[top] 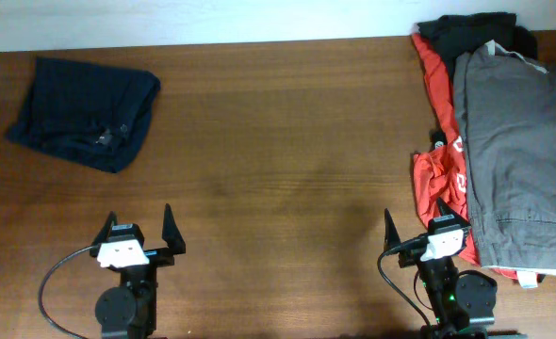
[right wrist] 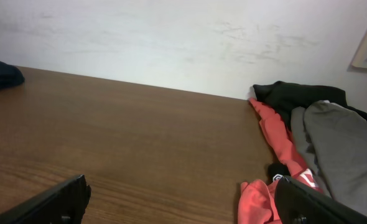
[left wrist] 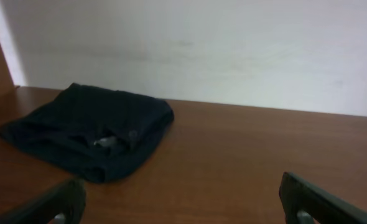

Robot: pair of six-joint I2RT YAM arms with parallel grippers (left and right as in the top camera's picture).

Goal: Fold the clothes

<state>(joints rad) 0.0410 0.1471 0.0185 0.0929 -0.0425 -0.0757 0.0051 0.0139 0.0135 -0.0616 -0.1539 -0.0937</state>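
The clothes, a pair of dark navy shorts (top: 85, 111), lie bunched in a compact heap at the far left of the wooden table (top: 287, 169). In the left wrist view the shorts (left wrist: 90, 130) sit ahead and to the left, with a small pale spot near the middle. The right wrist view catches only their edge (right wrist: 0, 74) at far left. My left gripper (top: 139, 224) (left wrist: 180, 193) stands open near the front edge, well short of the shorts, with nothing in it. My right gripper (top: 419, 226) (right wrist: 182, 190) is open and empty at the front right.
A pile of other garments fills the right side: grey trousers (top: 518, 151) (right wrist: 339, 149) on top of a red-orange garment (top: 433, 174) (right wrist: 277, 137), and a black one (top: 466, 33) (right wrist: 295, 96) at the back. The right gripper's right finger is beside the red cloth. A white wall runs behind the table.
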